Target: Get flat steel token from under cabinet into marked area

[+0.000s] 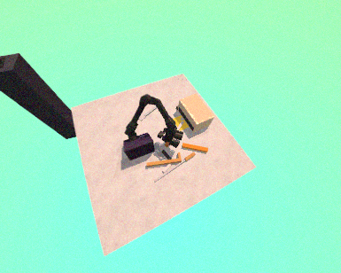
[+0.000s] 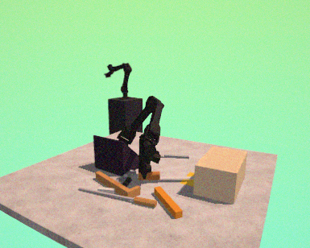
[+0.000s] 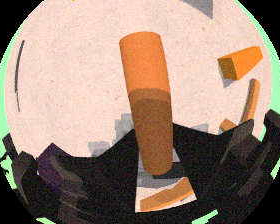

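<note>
We've got the pincer [image 1: 167, 142] [image 2: 145, 175] [image 3: 152, 129] partly closed, clamped on 1 orange handle [image 1: 166, 144] [image 2: 154, 175] [image 3: 145, 70], low over the tabletop [image 1: 121, 204] [image 2: 215, 229] [image 3: 81, 75]. In the wrist view the handle's rounded body sticks out past the fingers.

Next out, ext. view: 1 thin grey rod [image 2: 171, 180] runs R from near the pincer to the yellow marking [image 1: 179, 121] [image 2: 187, 180]; we can't tell if it's joined to the handle. By our count, also: 1 small black block [image 1: 166, 154] [image 2: 127, 181], L of the pincer; 1 L-shaped orange bar [image 1: 163, 163] [image 2: 110, 183], near L; 1 straight orange bar [image 1: 195, 147] [image 2: 168, 202] [image 3: 241, 62], near R; 1 long tool w/ an orange grip [image 1: 189, 157] [image 2: 145, 202], nearest side; 1 more grey rod [image 1: 148, 114] [image 2: 175, 157] [image 3: 17, 70], far side; 1 dark purple box [image 1: 139, 146] [image 2: 110, 155] [image 3: 50, 162], L; 1 tan cabinet [image 1: 197, 111] [image 2: 219, 173], far R, boxy w/ plain faces.

Re the steel token: we can't make it out in any view, so can't tell its exact spot or look, nor if it's under the cabinet.
</note>
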Action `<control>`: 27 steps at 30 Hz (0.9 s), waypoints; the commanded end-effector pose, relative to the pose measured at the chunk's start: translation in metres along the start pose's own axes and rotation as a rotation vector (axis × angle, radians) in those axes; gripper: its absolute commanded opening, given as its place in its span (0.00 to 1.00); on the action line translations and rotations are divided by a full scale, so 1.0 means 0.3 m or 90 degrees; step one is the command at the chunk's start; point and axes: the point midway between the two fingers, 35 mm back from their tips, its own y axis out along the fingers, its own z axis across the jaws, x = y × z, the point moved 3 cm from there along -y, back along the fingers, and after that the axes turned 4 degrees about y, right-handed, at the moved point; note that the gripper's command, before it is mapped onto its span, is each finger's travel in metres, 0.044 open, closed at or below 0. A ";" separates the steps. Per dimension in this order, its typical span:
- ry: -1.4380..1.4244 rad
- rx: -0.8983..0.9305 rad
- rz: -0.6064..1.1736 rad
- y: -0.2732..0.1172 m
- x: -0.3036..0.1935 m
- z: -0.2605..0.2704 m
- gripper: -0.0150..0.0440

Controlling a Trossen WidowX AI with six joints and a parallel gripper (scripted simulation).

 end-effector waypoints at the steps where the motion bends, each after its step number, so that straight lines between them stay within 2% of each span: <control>1: -0.022 -0.006 -0.008 -0.015 0.008 -0.004 0.25; 27: -0.157 -0.007 -0.007 -0.016 0.020 -0.013 0.25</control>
